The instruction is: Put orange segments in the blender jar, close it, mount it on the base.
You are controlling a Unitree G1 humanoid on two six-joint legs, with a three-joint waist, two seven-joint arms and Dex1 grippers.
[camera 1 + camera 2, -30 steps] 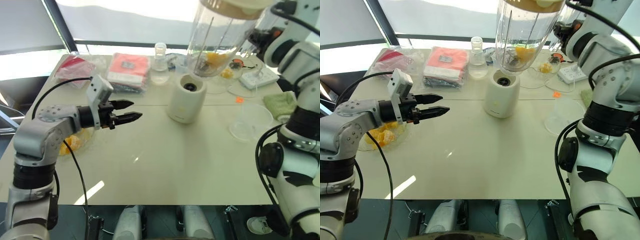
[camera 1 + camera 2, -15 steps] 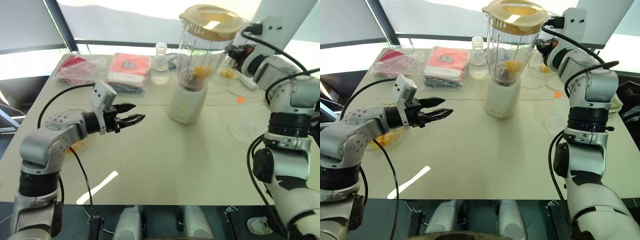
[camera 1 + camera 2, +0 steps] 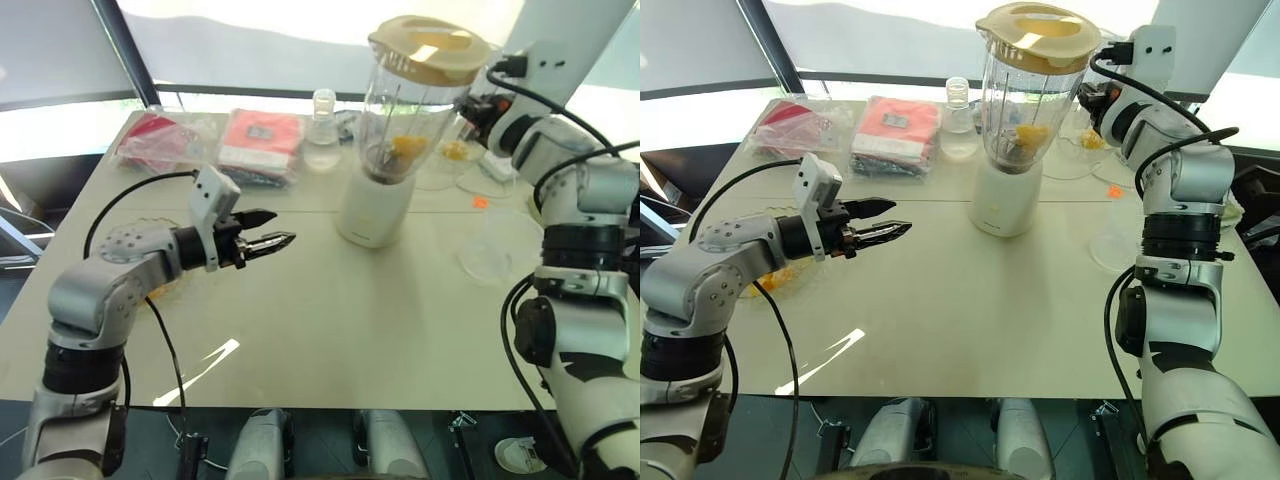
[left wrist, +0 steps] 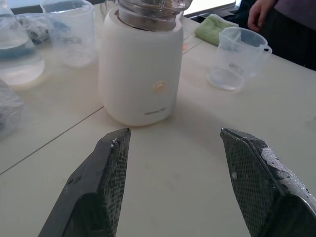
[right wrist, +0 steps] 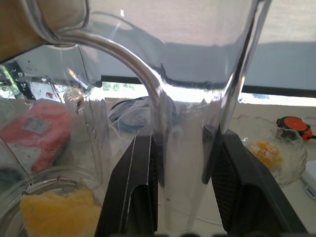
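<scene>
The clear plastic blender jar [image 3: 408, 95] with its beige lid [image 3: 428, 47] sits upright on the short white cylindrical base [image 3: 375, 212], a little right of centre in the upper half of the left eye view. Glossy orange-yellow orange segments [image 3: 407, 146] lie inside the jar near its bottom, above the dark blade hub.

The right gripper [image 5: 180, 163], at the upper right of the head views, is closed on the jar's clear side handle [image 5: 153, 98]; in the right wrist view its two black fingers [image 5: 136, 182] press against either side of the handle strip.

The left gripper [image 3: 268, 243] hovers over the bare cream table [image 3: 360, 320] at centre left, pointing toward the base and well apart from it. Its jaws stand wide and hold nothing; in the left wrist view the base [image 4: 139, 79] shows between the two textured fingers [image 4: 106, 173].

Further orange segments [image 3: 770, 277] lie in a shallow clear dish at the left edge of the right eye view, partly hidden behind the left arm. A second shallow clear bowl [image 5: 276, 148] with a few orange pieces stands behind the jar at upper right.

Along the far edge of the table, at upper left, lie a red packet [image 3: 152, 138] and a pink-red packet [image 3: 260, 140] in clear wrap. A small clear bottle [image 3: 322, 130] stands just left of the jar. A clear plastic measuring cup [image 4: 239, 57] stands at right on the table, with a folded green cloth [image 4: 215, 27] beyond it. A white power strip [image 3: 498, 165] lies at upper right. A person's hand [image 4: 259, 12] shows at the top right corner of the left wrist view.
</scene>
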